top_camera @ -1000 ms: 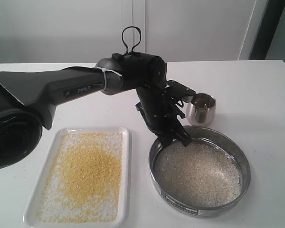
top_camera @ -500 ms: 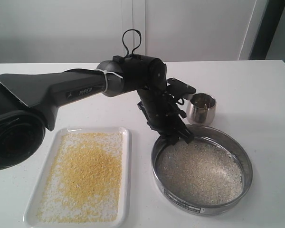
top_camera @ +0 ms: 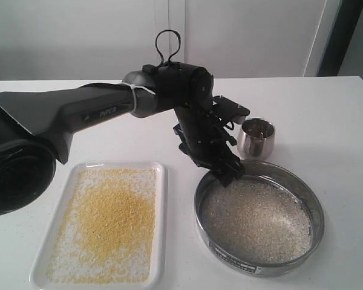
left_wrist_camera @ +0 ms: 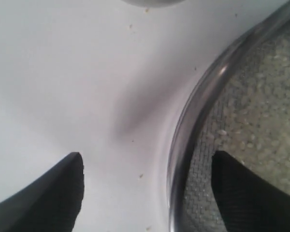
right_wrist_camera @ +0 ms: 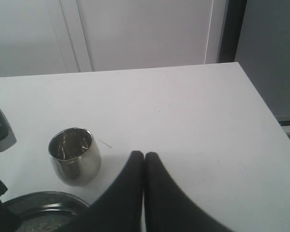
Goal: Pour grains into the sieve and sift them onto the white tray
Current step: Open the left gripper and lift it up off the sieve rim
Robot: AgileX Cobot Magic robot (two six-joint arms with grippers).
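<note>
The sieve [top_camera: 263, 264] stands on the table at the right, with whitish grains [top_camera: 254, 220] spread over its mesh. My left gripper [top_camera: 227, 175] hangs open at the sieve's far left rim. In the left wrist view the left gripper [left_wrist_camera: 147, 159] straddles the sieve's rim [left_wrist_camera: 186, 135], one finger over the table and the other over the mesh, with neither touching it. The white tray [top_camera: 162, 217] lies at the left and holds golden-yellow grains [top_camera: 112, 217]. My right gripper [right_wrist_camera: 144, 155] is shut and empty above bare table; the exterior view does not show it.
A small steel cup [top_camera: 256, 138] stands just behind the sieve, close to the left arm's wrist; it is the cup [right_wrist_camera: 75, 154] in the right wrist view too. The left arm [top_camera: 97, 112] stretches across from the left, above the tray's far end.
My left gripper has gone from shut on the sieve's rim to wide open, letting it go. The sieve has shifted slightly to the right. The right gripper stays as it was.
</note>
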